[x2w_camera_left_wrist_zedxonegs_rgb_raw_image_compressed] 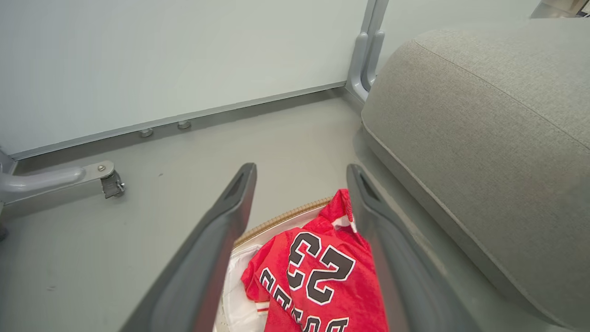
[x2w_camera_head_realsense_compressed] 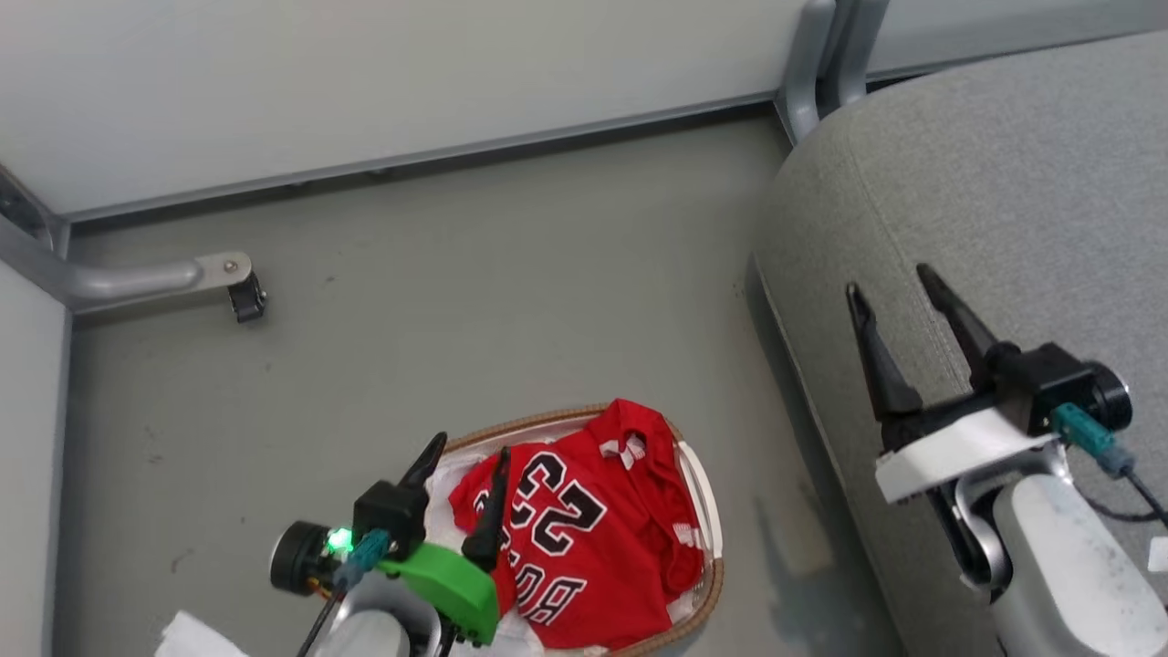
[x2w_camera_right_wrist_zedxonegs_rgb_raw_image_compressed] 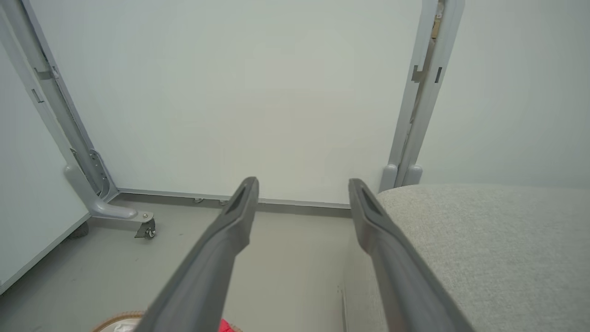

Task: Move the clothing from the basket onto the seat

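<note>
We see the clothing [x2w_camera_head_realsense_compressed: 584, 538] lying in the basket [x2w_camera_head_realsense_compressed: 717, 584], a red heap that covers the middle and right of it. The jersey is on top with its black "23" and lettering facing up. One red fold rises at the far rim, and a bit of white striped trim shows at the right edge of the heap. On the basket's left side the white lining [x2w_camera_head_realsense_compressed: 445, 482] is bare.

The basket stands on the grey floor [x2w_camera_head_realsense_compressed: 456, 301]. The seat [x2w_camera_head_realsense_compressed: 1004, 182] is to its right, with a strip of floor between them, so the two are apart. No red cloth lies on the seat.

Our left hand [x2w_camera_head_realsense_compressed: 471, 447] hangs over the left side of the basket with its two dark fingers spread apart and nothing between them. In the head view one finger crosses the jersey's left edge, and we cannot tell whether it touches the cloth. In the left wrist view the jersey shows in the gap between the fingers, beyond them.

Our right hand [x2w_camera_head_realsense_compressed: 889, 280] is over the seat's rounded left edge, well apart from the basket. Its fingers are also spread and it holds nothing.

Beyond the floor stands a pale wall panel [x2w_camera_head_realsense_compressed: 365, 82]. A grey post [x2w_camera_head_realsense_compressed: 817, 64] meets the panel near the seat's far corner, and a castor foot [x2w_camera_head_realsense_compressed: 239, 294] sticks out at the left.
</note>
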